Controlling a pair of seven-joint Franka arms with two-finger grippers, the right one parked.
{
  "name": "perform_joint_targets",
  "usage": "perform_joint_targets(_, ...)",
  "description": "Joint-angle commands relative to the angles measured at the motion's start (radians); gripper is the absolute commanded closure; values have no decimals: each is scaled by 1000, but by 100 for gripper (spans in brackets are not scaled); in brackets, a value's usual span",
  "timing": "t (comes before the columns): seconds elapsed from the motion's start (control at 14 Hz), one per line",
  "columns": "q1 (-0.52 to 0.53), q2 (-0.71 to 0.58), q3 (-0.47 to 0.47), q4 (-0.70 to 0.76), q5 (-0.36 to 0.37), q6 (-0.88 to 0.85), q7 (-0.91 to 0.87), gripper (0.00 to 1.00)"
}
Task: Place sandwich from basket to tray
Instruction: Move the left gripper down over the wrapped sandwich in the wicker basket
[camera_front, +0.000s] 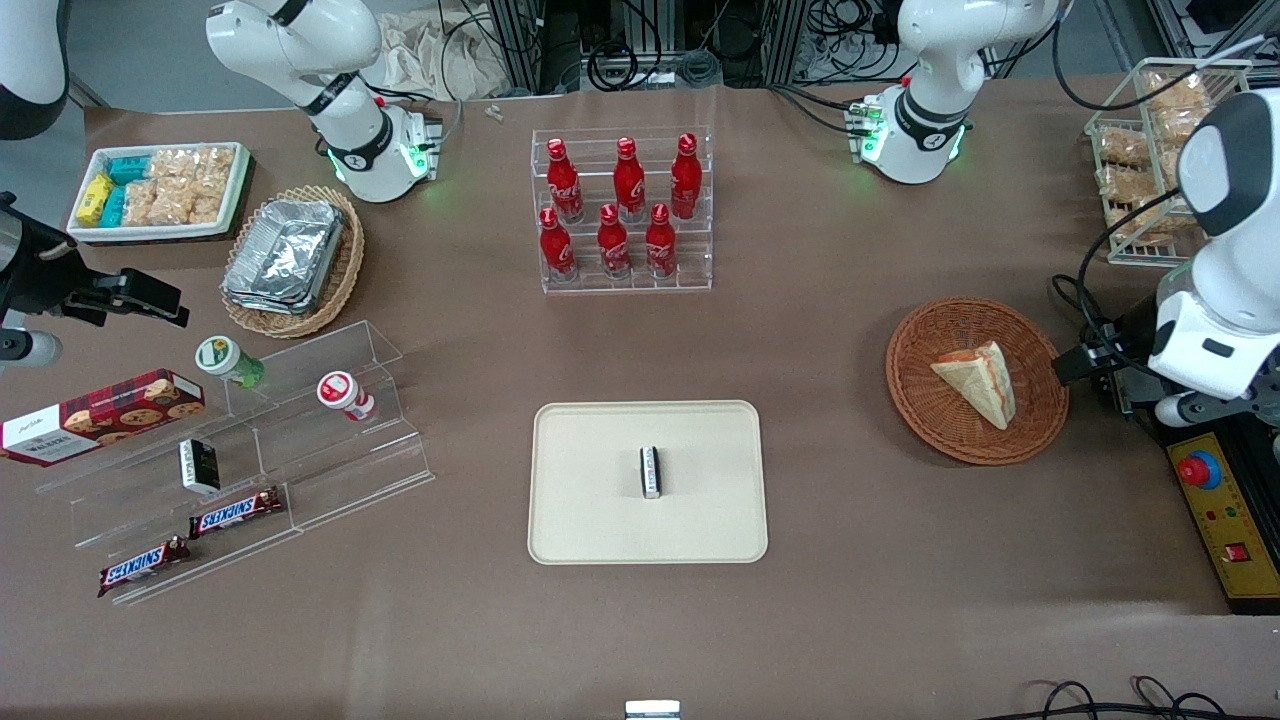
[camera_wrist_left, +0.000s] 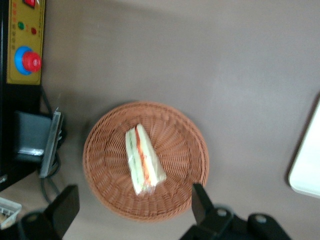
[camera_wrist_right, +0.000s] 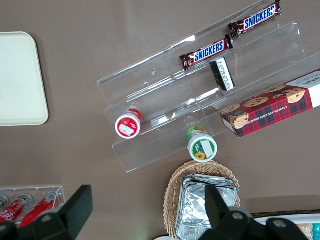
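Hovering above the basket (camera_wrist_left: 146, 161), clear of it, with end effector (camera_wrist_left: 132, 210) spread wide and holding nothing, presumably lined up for a descent. Sandwich (camera_wrist_left: 144, 160) lying inside the basket, near its middle, on edge, filling edge turned up toward the wrist camera. Long axis running roughly between the 2 fingers (camera_wrist_left: 201, 202), probably suiting a grip across the bread faces. Tray (camera_front: 648, 482) well apart from the basket, toward the parked arm's end of the bench, already carrying a small packet (camera_front: 651, 471).

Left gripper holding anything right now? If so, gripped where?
Nothing held. The left gripper is open, hovering above the basket; the sandwich lies in it untouched.
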Motion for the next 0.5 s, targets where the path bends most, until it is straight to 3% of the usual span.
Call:
perform_joint_targets(0.0, 23, -154, 3, -314, -38, 217, -217, 1)
perform_joint_targets(0.14, 20, -146, -2, -398, -35, 321, -466, 1)
perform_joint_targets(0.43, 19, -48, -3, -414, -38, 360, -532, 0)
